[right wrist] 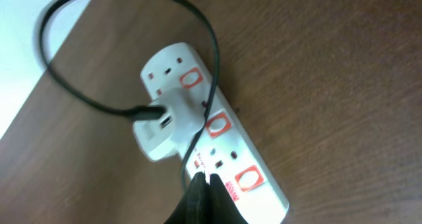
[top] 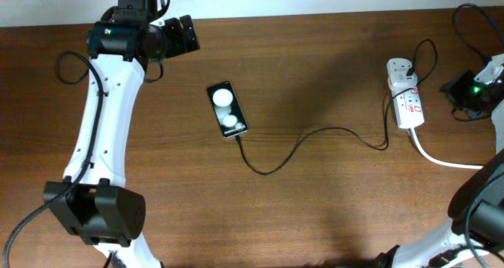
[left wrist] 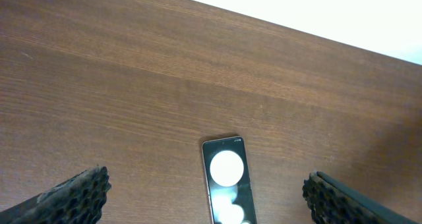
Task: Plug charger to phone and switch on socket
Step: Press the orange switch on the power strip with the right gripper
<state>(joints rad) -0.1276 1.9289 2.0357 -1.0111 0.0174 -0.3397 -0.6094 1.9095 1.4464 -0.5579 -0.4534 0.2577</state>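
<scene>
Since the charger (top: 315, 134) runs from the phone (top: 227, 109) — left of centre, toward the far edge — to its white adapter (right wrist: 158, 128) seated in the socket (top: 408, 102) by the right edge, we judge plugging done and switching left. Our right gripper (right wrist: 206, 179), fingers pinched together, points at a red switch (right wrist: 198, 163); our left gripper (top: 186, 34) hangs wide open to the left of and beyond the phone. Brown wood-grain bench (top: 331, 213), plain white beyond its far edge.
</scene>
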